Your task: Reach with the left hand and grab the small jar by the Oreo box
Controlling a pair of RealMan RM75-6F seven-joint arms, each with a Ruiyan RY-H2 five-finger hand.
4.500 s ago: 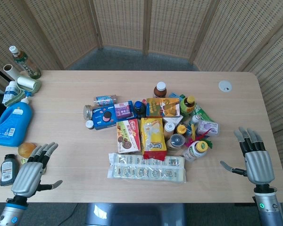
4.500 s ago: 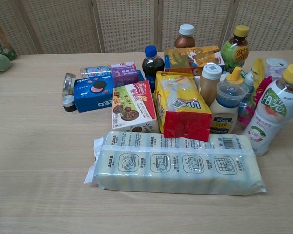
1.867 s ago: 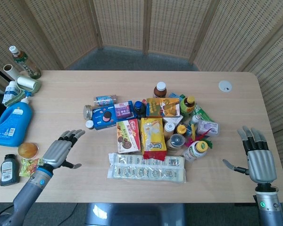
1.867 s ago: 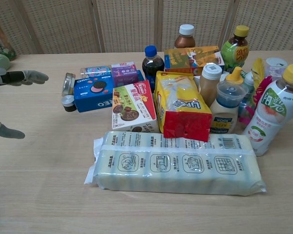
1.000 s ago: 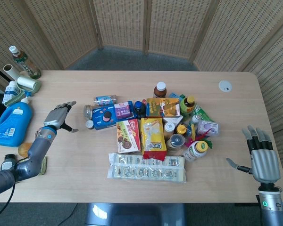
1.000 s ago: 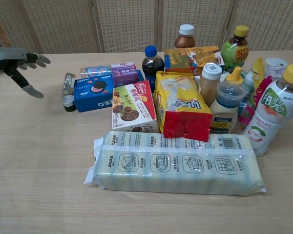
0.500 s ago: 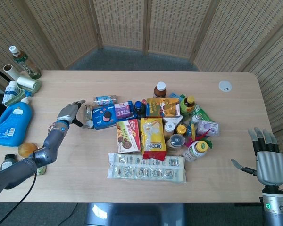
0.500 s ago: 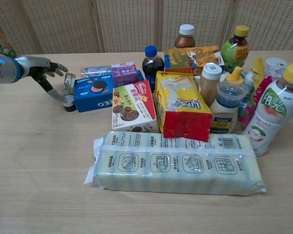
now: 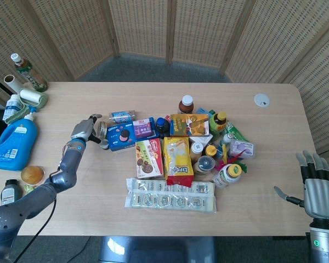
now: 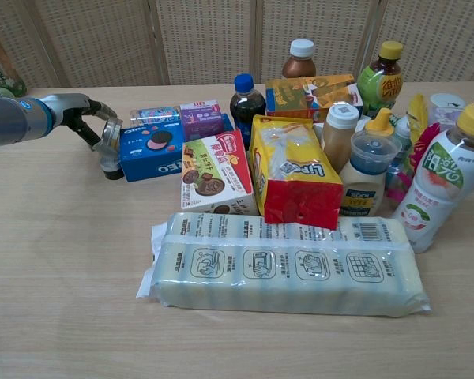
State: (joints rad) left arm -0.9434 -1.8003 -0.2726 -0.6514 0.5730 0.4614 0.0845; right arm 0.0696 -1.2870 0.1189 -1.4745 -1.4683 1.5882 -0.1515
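Note:
The small dark jar (image 10: 110, 166) with a pale lid (image 9: 103, 144) stands at the left end of the blue Oreo box (image 9: 121, 136) (image 10: 153, 149). A silver tin (image 10: 110, 134) lies on its side just behind the jar. My left hand (image 9: 84, 131) (image 10: 85, 115) is right beside both, fingers over the tin's rim and thumb pointing down toward the jar's lid. Nothing is lifted, and no firm grip shows. My right hand (image 9: 318, 193) hovers by the table's right front corner, fingers spread, holding nothing; the chest view does not show it.
A crowd of boxes, bottles and snack packs fills the table's middle, with a long paper towel pack (image 9: 170, 194) in front. A blue detergent jug (image 9: 16, 143), a lint roller (image 9: 27, 97) and bottles stand along the left edge. Bare wood lies left of the jar.
My left hand has come in from the left to the tin and jar, its fingers now curling over the tin. My right hand has drifted slightly toward the front right.

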